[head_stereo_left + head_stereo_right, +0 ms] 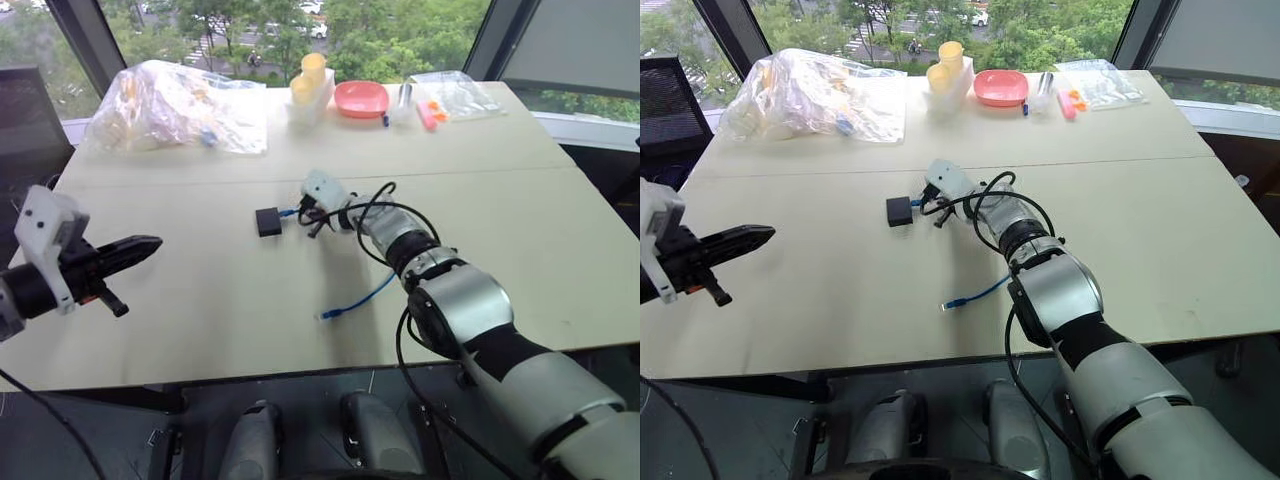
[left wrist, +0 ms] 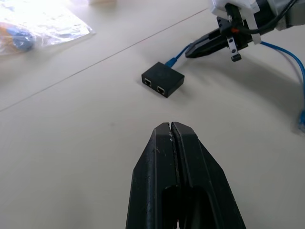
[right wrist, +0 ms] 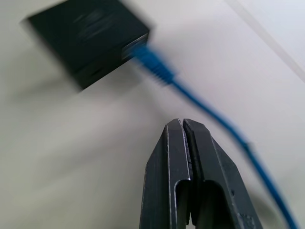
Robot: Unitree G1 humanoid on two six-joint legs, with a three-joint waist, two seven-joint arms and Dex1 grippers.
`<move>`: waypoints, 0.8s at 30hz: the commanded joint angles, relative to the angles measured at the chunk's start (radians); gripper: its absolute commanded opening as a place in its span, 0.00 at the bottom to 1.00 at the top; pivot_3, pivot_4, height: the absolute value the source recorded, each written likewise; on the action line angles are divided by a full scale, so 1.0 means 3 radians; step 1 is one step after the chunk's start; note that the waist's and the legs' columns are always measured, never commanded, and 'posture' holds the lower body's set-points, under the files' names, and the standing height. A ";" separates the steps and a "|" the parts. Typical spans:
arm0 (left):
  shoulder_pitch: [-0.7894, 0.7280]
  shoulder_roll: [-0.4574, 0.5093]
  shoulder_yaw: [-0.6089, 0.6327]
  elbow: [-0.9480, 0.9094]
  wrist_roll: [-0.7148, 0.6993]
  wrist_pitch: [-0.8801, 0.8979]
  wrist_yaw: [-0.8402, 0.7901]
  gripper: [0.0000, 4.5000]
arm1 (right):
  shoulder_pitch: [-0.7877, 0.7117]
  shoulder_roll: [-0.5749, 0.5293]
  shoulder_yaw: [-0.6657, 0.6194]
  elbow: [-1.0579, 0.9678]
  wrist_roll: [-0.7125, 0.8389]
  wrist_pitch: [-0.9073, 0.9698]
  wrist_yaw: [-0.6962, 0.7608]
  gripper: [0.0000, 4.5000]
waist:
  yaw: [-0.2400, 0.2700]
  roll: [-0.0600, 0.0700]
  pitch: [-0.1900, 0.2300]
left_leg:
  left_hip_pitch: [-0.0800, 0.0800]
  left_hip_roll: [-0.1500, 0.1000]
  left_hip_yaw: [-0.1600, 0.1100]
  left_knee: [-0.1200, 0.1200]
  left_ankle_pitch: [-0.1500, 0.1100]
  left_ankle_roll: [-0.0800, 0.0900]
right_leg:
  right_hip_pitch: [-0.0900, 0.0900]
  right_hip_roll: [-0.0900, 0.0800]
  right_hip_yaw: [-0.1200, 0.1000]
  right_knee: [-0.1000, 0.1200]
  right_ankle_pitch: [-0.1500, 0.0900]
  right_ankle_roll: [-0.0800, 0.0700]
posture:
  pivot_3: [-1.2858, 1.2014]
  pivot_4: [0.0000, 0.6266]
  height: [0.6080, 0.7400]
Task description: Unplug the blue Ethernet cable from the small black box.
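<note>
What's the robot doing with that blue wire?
It wants to pull the blue cable out of the little black box on the table. The cable is plugged into the box. The right gripper is shut just beside the cable near the plug, but it is not holding it. The left gripper is shut too and hangs off to the side, away from the box.
</note>
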 commanded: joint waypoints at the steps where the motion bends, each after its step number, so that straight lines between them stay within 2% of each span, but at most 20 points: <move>1: -0.0271 -0.0036 -0.0269 0.0170 0.0054 -0.0170 0.0044 0.00 | -0.0089 -0.0123 0.0206 -0.0143 -0.0268 -0.0437 -0.0322 0.01 | 0.0004 -0.0001 0.0000 | -0.0010 0.0000 0.0001 -0.0001 0.0001 -0.0002 | -0.0012 0.0001 0.0000 0.0001 0.0001 0.0001 | 0.52 0.24 1.00; 2: -0.0358 -0.0044 -0.0342 0.0237 0.0064 -0.0200 0.0039 0.00 | -0.0052 -0.0133 0.0240 -0.0159 -0.0300 -0.0506 -0.0372 0.01 | 0.0002 -0.0002 -0.0001 | -0.0013 -0.0002 0.0001 -0.0003 0.0001 -0.0002 | -0.0016 0.0001 0.0000 0.0003 0.0001 0.0001 | 0.52 0.24 1.00; 5: -0.0628 -0.0066 -0.0647 0.0459 0.0160 -0.0320 -0.0023 0.00 | 0.0166 -0.0133 0.0384 -0.0261 -0.0402 -0.0727 -0.0441 0.21 | -0.0001 -0.0003 -0.0002 | -0.0014 -0.0003 0.0007 -0.0011 0.0001 -0.0002 | -0.0018 0.0001 0.0001 0.0000 0.0001 0.0002 | 0.52 0.24 1.00; 10: -0.0889 -0.0054 -0.0891 0.0723 0.0260 -0.0445 -0.0111 0.00 | 0.0374 -0.0048 0.0413 -0.0490 -0.0355 -0.0799 -0.0460 0.78 | -0.0017 -0.0002 -0.0001 | -0.0011 -0.0001 0.0011 -0.0012 0.0001 -0.0002 | -0.0021 0.0011 0.0005 0.0002 0.0007 0.0012 | 0.52 0.24 1.00; 14: -0.0979 -0.0044 -0.0963 0.0837 0.0307 -0.0497 -0.0173 0.00 | 0.0504 0.0007 0.0457 -0.0726 -0.0408 -0.0937 -0.0744 0.78 | -0.0015 -0.0003 -0.0001 | -0.0007 0.0000 0.0010 -0.0012 0.0001 -0.0001 | -0.0019 0.0017 0.0006 0.0004 0.0006 0.0012 | 0.52 0.24 1.00; 19: -0.1030 -0.0057 -0.0999 0.0903 0.0338 -0.0536 -0.0191 0.00 | 0.0556 0.0092 0.0542 -0.0644 -0.0513 -0.0934 -0.1133 0.78 | 0.0002 -0.0003 -0.0001 | -0.0007 0.0000 0.0010 -0.0012 0.0001 -0.0001 | -0.0019 0.0015 0.0006 0.0004 0.0006 0.0011 | 0.52 0.24 1.00; 21: -0.1040 -0.0067 -0.1000 0.0898 0.0340 -0.0534 -0.0181 0.00 | 0.0555 0.0125 0.0634 -0.0555 -0.0618 -0.0933 -0.1304 0.78 | 0.0004 -0.0003 -0.0002 | -0.0007 -0.0001 0.0010 -0.0011 0.0002 -0.0001 | -0.0018 0.0012 0.0006 0.0003 0.0001 0.0003 | 0.52 0.24 1.00; 24: -0.0959 -0.0053 -0.0905 0.0780 0.0307 -0.0490 -0.0140 0.00 | 0.0554 0.0120 0.1013 -0.0363 -0.1012 -0.0772 -0.1476 0.78 | -0.0002 -0.0003 -0.0002 | -0.0007 -0.0001 0.0011 -0.0010 0.0002 -0.0001 | -0.0017 0.0009 0.0007 0.0002 0.0001 0.0003 | 0.52 0.24 1.00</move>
